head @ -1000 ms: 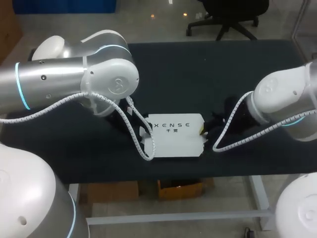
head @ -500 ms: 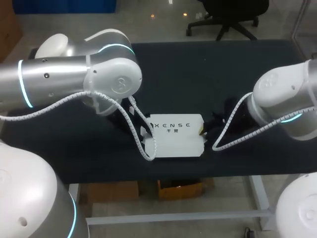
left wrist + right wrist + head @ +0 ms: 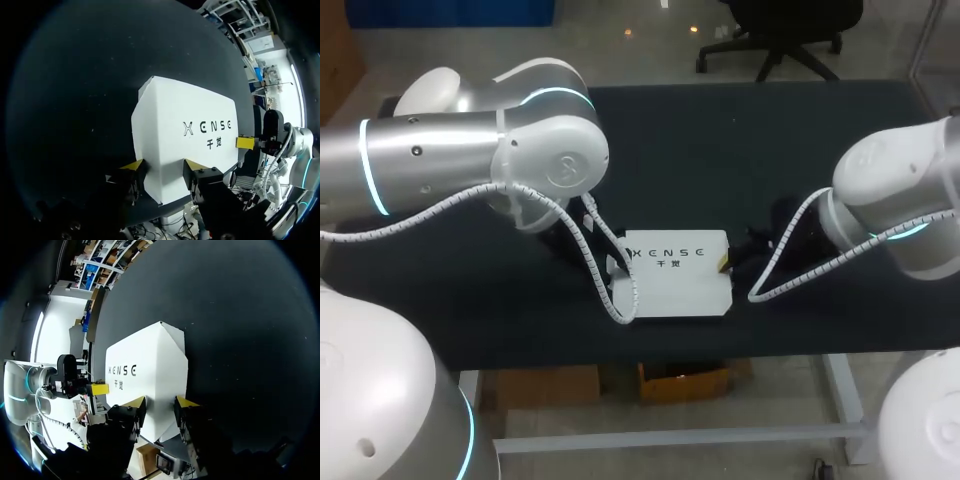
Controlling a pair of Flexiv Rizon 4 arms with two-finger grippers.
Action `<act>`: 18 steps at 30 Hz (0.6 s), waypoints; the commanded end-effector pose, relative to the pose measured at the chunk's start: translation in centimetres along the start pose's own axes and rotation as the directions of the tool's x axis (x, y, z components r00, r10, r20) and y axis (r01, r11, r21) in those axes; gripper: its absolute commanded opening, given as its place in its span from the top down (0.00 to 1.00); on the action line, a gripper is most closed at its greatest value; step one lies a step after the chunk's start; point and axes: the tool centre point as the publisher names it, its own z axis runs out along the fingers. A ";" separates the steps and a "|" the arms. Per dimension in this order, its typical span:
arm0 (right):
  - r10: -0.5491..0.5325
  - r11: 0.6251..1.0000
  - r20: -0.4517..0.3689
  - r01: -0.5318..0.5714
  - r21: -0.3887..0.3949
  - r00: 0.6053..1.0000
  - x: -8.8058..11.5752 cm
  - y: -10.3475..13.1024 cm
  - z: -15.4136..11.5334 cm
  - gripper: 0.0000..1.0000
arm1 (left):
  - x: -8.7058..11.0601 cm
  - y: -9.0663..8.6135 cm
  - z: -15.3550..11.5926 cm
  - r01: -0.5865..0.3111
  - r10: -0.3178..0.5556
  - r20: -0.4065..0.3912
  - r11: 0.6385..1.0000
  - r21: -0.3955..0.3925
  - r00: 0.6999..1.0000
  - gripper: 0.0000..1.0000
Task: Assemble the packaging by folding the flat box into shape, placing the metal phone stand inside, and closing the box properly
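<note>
Left arm: the left arm [image 3: 470, 160] comes in from the left side and reaches down to the left end of the box.
Left gripper: the left gripper [image 3: 162, 167] is set narrow. The left end of the box fills the gap and both yellow tips lie against the white card, so I judge it a hold on that end.
Box: the box [image 3: 675, 275] lies flat near the middle of the black table [image 3: 770, 140], printed face up, between the two grippers. It looks already folded into shape with the top face up. Small tabs show at its left end.
Phone stand: I do not see the phone stand in any view, and I cannot tell if it is inside.
Right gripper: the right gripper [image 3: 160, 402] is also narrow, with the right end of the box between its tips and touching both. I read this as a hold too.
Right arm: the right arm [image 3: 900, 200] comes in from the right side, low over the table.
Step in hand: probably the closing of the ends, with the box steadied from both sides.
How to do it well: press both ends evenly, so the box does not slide or turn on the cloth. Squeeze lightly, because thin card dents easily. Guide the left tabs straight into their slots, not over the edge.
</note>
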 end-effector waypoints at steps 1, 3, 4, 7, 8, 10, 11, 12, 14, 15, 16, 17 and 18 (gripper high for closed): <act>-0.004 1.000 -0.060 0.005 0.005 0.998 0.1 0.1 0.5 0.65 | 0.4 0.0 0.5 -0.001 0.001 -0.001 1.000 -0.004 1.000 0.50; -0.004 1.000 -0.064 0.005 0.006 0.998 0.2 0.1 0.6 0.66 | 0.5 -0.1 0.5 -0.001 0.001 -0.002 1.000 -0.005 1.000 0.51; -0.004 1.000 -0.065 0.005 0.007 0.998 0.2 0.1 0.6 0.66 | 0.5 -0.1 0.6 0.000 0.000 -0.003 1.000 -0.007 1.000 0.50; -0.004 1.000 -0.068 0.005 0.010 0.998 0.3 0.1 0.7 0.66 | 0.6 -0.1 0.6 -0.001 0.001 -0.007 1.000 -0.010 1.000 0.50; -0.005 1.000 -0.069 0.005 0.010 0.998 0.4 0.1 0.7 0.66 | 0.6 -0.1 0.6 -0.003 0.002 -0.011 1.000 -0.013 1.000 0.50; -0.005 1.000 -0.068 0.006 0.013 0.998 0.5 0.1 0.8 0.66 | 0.7 -0.2 0.6 -0.002 0.002 -0.021 1.000 -0.021 1.000 0.49; -0.005 1.000 -0.068 0.006 0.015 0.998 0.5 0.1 0.9 0.67 | 0.8 -0.2 0.6 -0.002 0.001 -0.021 1.000 -0.022 1.000 0.49; -0.005 1.000 -0.068 0.006 0.016 0.998 0.5 0.1 0.9 0.67 | 0.8 -0.2 0.6 0.000 0.000 -0.025 1.000 -0.024 1.000 0.49; -0.005 1.000 -0.068 0.006 0.017 0.998 0.5 0.2 0.9 0.67 | 0.8 -0.2 0.5 0.002 -0.003 -0.035 1.000 -0.032 0.999 0.50; -0.005 1.000 -0.068 0.006 0.017 0.998 0.6 0.2 0.9 0.67 | 0.8 -0.3 0.4 0.004 -0.005 -0.040 0.999 -0.037 0.999 0.50; -0.005 1.000 -0.068 0.006 0.018 0.998 0.6 0.2 0.9 0.67 | 0.8 -0.3 0.4 0.005 -0.006 -0.041 0.999 -0.038 0.999 0.51; -0.005 1.000 -0.068 0.006 0.018 0.998 0.6 0.2 0.9 0.67 | 0.7 -0.3 0.4 0.007 -0.009 -0.045 0.999 -0.041 0.999 0.50; -0.004 1.000 -0.068 0.006 0.019 0.998 0.6 0.3 1.0 0.67 | 0.7 -0.4 0.4 0.008 -0.010 -0.047 0.999 -0.043 0.999 0.51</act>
